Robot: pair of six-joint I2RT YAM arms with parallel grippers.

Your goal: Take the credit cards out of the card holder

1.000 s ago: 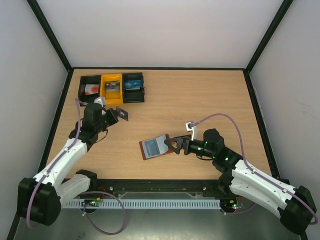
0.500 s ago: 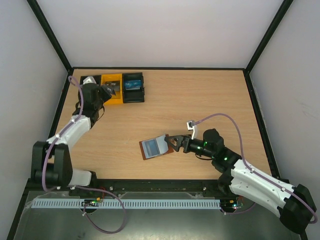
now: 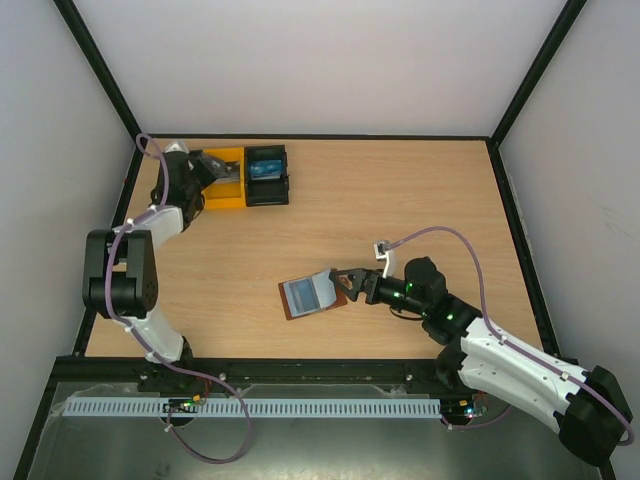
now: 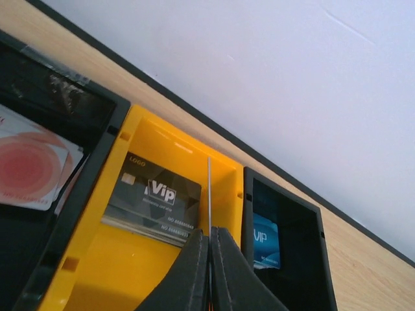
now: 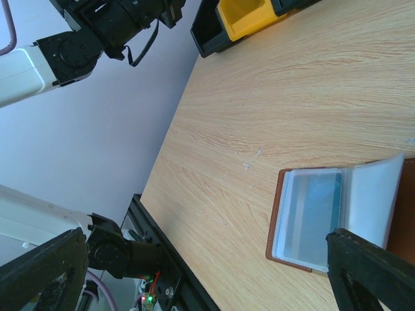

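Note:
The brown card holder (image 3: pixel 308 293) lies open on the table, and its bluish clear pockets show in the right wrist view (image 5: pixel 310 210) with one clear flap lifted. My right gripper (image 3: pixel 345 283) is open and empty just right of it; one finger (image 5: pixel 369 272) hangs over the holder's edge. My left gripper (image 3: pixel 212 165) is shut on a thin card, seen edge-on (image 4: pixel 209 188), and holds it upright over the yellow bin (image 4: pixel 117 272). A black VIP card (image 4: pixel 152 201) lies in that bin. A blue VIP card (image 4: pixel 266 240) lies in the black bin to its right.
Three bins stand in a row at the back left: a black one with a red-and-white card (image 4: pixel 26 168), the yellow one (image 3: pixel 228 190), and a black one (image 3: pixel 267 175). Black frame rails edge the table, with white walls behind.
My left arm has swung from the middle left of the table up to the bins, carrying the black card. My right gripper has stayed beside the open holder.

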